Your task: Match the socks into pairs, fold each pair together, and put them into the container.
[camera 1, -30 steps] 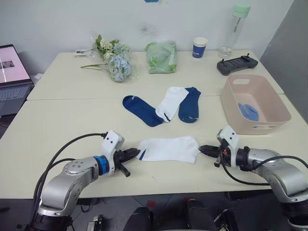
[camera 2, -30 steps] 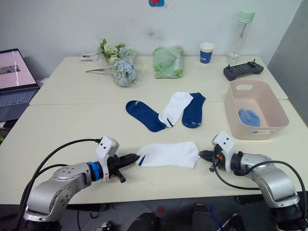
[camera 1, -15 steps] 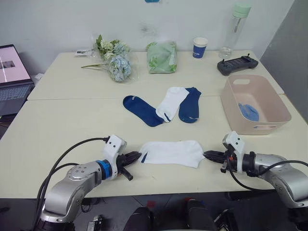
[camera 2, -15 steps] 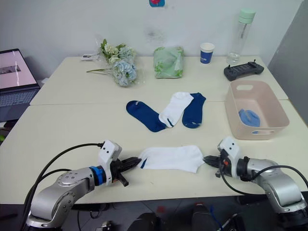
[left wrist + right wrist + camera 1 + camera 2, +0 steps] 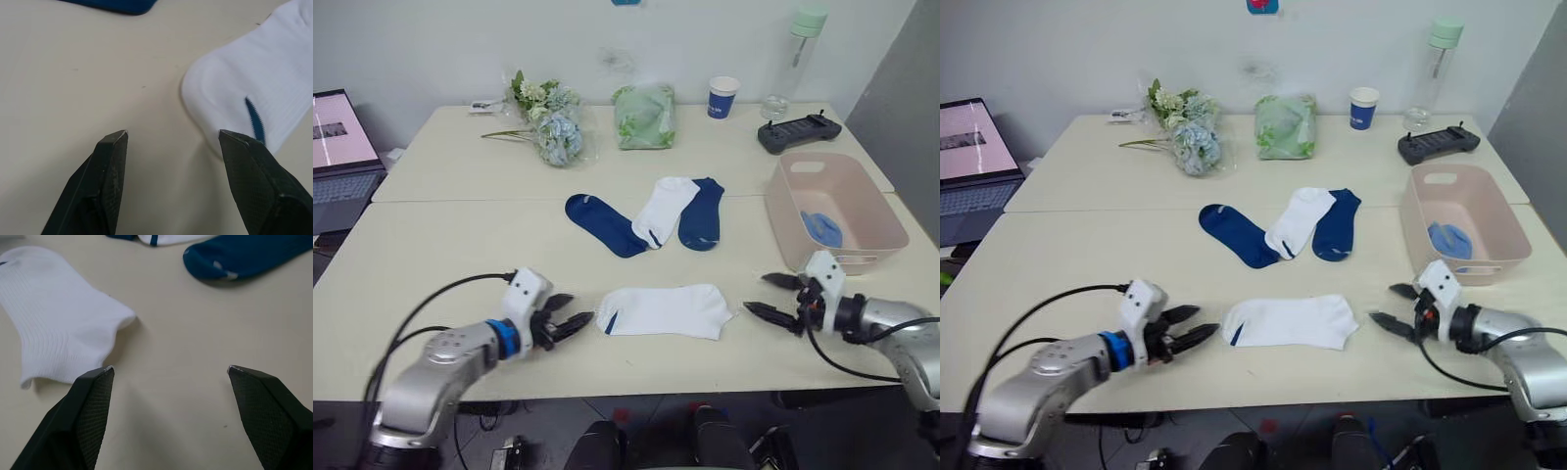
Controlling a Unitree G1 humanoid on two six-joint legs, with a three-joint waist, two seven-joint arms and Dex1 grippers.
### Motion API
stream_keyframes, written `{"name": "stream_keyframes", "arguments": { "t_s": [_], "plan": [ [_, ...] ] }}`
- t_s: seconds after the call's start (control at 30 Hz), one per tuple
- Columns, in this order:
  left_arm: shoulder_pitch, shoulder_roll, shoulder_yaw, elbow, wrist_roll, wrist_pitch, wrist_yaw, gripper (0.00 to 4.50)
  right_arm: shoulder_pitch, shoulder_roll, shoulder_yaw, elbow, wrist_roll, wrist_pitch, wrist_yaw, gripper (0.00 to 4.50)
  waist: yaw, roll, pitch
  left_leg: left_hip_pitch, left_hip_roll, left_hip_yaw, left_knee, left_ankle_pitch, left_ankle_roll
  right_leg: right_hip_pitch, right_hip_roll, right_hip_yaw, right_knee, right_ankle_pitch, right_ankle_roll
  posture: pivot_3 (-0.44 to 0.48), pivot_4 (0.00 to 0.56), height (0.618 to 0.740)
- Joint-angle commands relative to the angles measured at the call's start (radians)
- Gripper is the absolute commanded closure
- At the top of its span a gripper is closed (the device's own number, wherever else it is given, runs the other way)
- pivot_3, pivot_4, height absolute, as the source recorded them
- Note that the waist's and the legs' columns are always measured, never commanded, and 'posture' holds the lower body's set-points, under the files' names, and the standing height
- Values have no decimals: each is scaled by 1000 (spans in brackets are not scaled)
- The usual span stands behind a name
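- On the near part of the cream table, btwn my two grippers: a soft white ribbed-knit ankle sock w/ a short dark-blue stripe. Lies flat, long axis running left-right; striped end twd my left gripper, the other end twd my right gripper.
- Left gripper: black textured fingers spread wide, holding nothing, tips just beside the striped end, not touching it.
- Right gripper: fingers also spread, empty, near the sock's other end w/ bare table btwn.
- Vs 1 s ago: both grippers were pinched shut at the sock's two ends; since then they've let go, opened and backed off a bit. The sock has stayed flat in about the same spot.
- Mid-table: a navy-blue ankle sock angled, a second white sock w/ dark trim and another navy sock side by side, edges overlapping, long axes roughly front-back.
- To my right: pale pink rectangular plastic tub, rounded corners, slot handles; a light-blue sock bundle sits inside it.
- Far edge: pale green cloth bundle, blue paper cup, bunch of pale artificial flowers, dark handheld controller.
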State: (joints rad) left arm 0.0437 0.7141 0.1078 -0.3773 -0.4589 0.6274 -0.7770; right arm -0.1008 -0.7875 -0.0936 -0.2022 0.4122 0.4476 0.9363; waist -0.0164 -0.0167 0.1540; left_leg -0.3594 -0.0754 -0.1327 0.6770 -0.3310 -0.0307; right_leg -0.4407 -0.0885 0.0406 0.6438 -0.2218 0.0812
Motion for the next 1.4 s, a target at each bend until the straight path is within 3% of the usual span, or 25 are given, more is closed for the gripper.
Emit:
{"name": "stream_keyframes", "arguments": {
  "t_s": [0.03,0.23,0.4,0.77,0.8,0.9,1.17,1.4],
  "plan": [
    [1,52,9,10,24,-171,-137,1608,-13,-34,47,-78,-5,-107,125,714,0,0,0,0,0,0,0,0,0,0,0,0,0,0,0,0,150,740],
    [-37,82,-96,87,159,-457,-260,1608,47,-60,168,-156,-78,-260,236,714,6,0,0,-1,1,0,0,0,0,1,-1,-1,-1,0,0,0,150,740],
    [-40,41,-226,121,275,-623,-278,1608,52,-32,239,-80,-203,-403,216,714,12,0,0,0,0,0,0,-1,1,1,-1,-1,-1,0,0,0,150,740],
    [-126,11,-308,231,382,-671,-257,1608,13,20,270,16,-251,-464,187,714,13,0,0,0,0,0,1,-1,1,1,0,-1,-1,0,0,0,150,740],
    [-133,8,-310,236,383,-668,-257,1608,11,21,275,21,-256,-470,190,1080,13,0,0,0,0,0,1,-1,1,1,-1,0,-1,0,0,0,150,740],
    [-152,5,-316,243,382,-655,-263,2238,6,26,283,37,-273,-494,190,1928,13,0,0,0,0,0,1,-1,1,1,0,0,-1,0,0,0,150,740],
    [-154,8,-318,240,369,-648,-269,4474,-12,38,273,59,-265,-537,188,4490,12,0,0,1,0,0,1,-1,1,1,0,0,0,0,0,0,150,740],
    [-137,2,-308,223,334,-647,-276,4474,-16,54,260,27,-195,-461,204,4490,12,0,0,1,0,0,1,-1,1,1,0,0,0,0,0,0,150,740]
  ]
}}
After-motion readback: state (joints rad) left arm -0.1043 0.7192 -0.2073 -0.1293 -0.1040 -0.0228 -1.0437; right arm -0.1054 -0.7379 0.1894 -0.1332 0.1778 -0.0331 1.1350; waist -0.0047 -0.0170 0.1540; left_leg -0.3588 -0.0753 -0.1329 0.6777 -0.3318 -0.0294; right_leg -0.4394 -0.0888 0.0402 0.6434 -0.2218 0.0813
